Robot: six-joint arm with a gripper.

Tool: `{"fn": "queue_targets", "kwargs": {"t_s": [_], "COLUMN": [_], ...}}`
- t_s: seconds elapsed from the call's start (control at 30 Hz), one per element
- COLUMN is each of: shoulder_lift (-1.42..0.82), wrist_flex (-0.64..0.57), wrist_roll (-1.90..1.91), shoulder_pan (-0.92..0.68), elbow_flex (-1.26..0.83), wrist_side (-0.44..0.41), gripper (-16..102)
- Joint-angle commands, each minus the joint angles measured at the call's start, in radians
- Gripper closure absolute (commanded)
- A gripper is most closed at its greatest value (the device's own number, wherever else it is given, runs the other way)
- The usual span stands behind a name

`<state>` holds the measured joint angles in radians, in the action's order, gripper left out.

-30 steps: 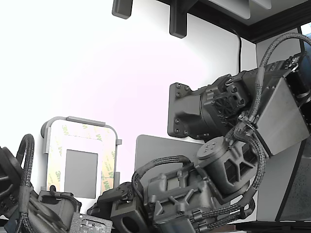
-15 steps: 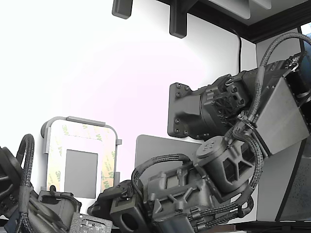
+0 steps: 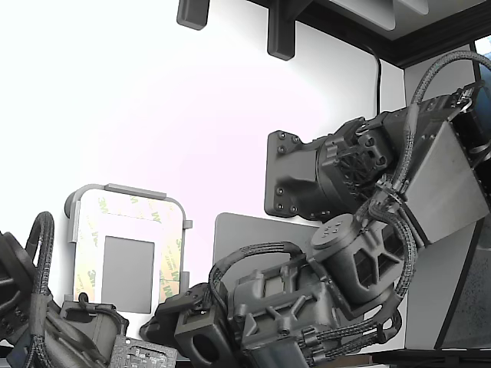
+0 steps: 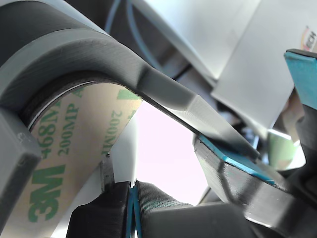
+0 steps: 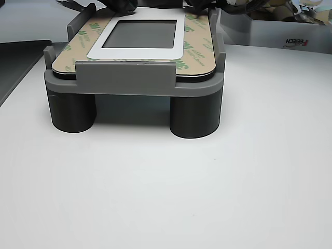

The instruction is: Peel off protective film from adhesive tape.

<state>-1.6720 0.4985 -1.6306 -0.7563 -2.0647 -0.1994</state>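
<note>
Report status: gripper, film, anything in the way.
Gripper shut, pads together, at the plate's edge. Protective film lying flat, 3M print showing, no peel visible. Grey fixture lip arches over the film; no other obstruction seen.

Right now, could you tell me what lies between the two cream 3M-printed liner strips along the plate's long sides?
In the other view, a white rounded frame holding a grey square panel.

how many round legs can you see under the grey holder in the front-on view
2: one leg under the other view's left end of the holder, one leg toward its right. Any legs behind them would be hidden.
</note>
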Motion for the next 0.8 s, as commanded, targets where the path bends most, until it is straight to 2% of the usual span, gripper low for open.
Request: {"fn": "queue_targets", "kwargs": {"t_s": [0.0,0.77], "shoulder_lift": [-0.031,-0.048], "wrist_flex": [0.000,-0.003], "wrist_roll": [0.003,0.009], "shoulder_pan": [0.005,-0.009], "elbow_flex": [0.023,0.005], "wrist_side": [-0.003,-0.012], "gripper": [96,96]}}
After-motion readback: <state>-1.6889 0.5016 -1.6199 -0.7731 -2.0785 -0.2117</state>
